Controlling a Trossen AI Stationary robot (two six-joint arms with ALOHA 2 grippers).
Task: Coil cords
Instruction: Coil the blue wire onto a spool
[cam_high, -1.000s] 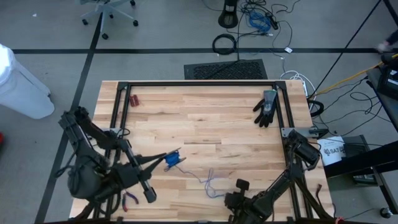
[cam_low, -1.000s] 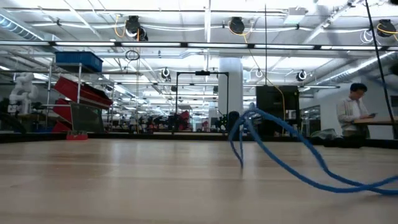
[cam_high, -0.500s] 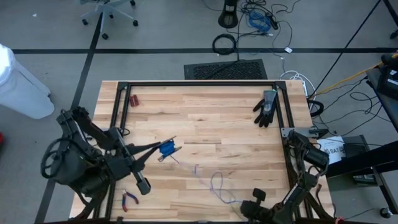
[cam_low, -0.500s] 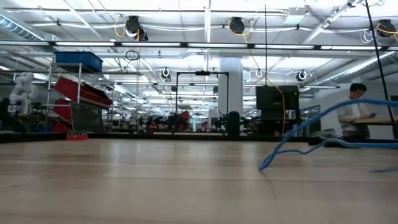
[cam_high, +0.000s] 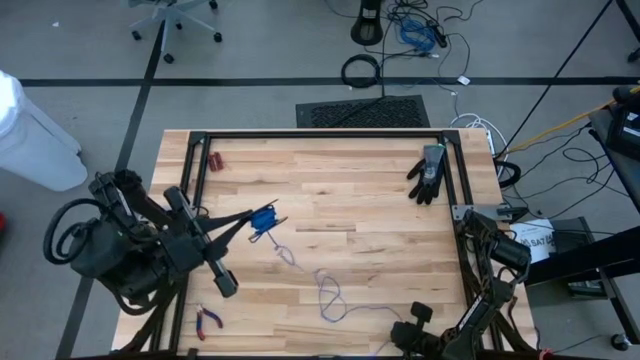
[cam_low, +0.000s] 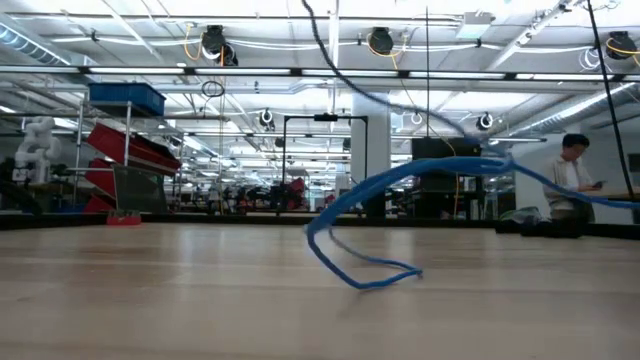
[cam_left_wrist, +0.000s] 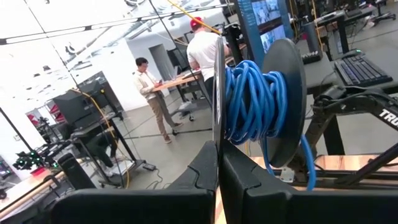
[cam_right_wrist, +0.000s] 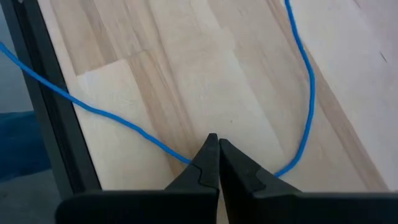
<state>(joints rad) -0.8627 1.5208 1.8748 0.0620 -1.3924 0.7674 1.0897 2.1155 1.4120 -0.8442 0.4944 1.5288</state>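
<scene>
A thin blue cord (cam_high: 325, 295) is partly wound on a small spool (cam_high: 264, 219) with two dark discs. My left gripper (cam_high: 250, 224) is shut on that spool and holds it above the table's left half. From the spool the cord drops to the wood in slack loops (cam_low: 370, 280). It then runs to my right gripper (cam_high: 412, 318) at the near edge, which is shut on it. In the left wrist view the wound cord (cam_left_wrist: 252, 102) fills the space between the discs. My left gripper pinches the rim of one spool disc (cam_left_wrist: 217, 127) between its two fingers, coming in level from the table's left. The spool is lifted clear, its discs on edge, and the cord hangs from it. My right gripper is shut on the cord's free run (cam_right_wrist: 186, 158), with the fingers (cam_right_wrist: 231, 163) slanting down from the table's right, across the cord. The fingers hide the exact place. The cord leaves them slack on both sides.
A black glove (cam_high: 428, 172) lies at the far right and small red-handled pliers (cam_high: 208, 318) at the near left. A small red object (cam_high: 215, 160) lies at the far left. Black frame rails (cam_high: 320, 134) edge the table. People stand in the room beyond.
My left gripper has risen and gone toward the far edge with the spool. My right gripper has gone toward the table's right along the near edge, drawing the cord with it. The cord's slack loops have shifted and spread between the two.
</scene>
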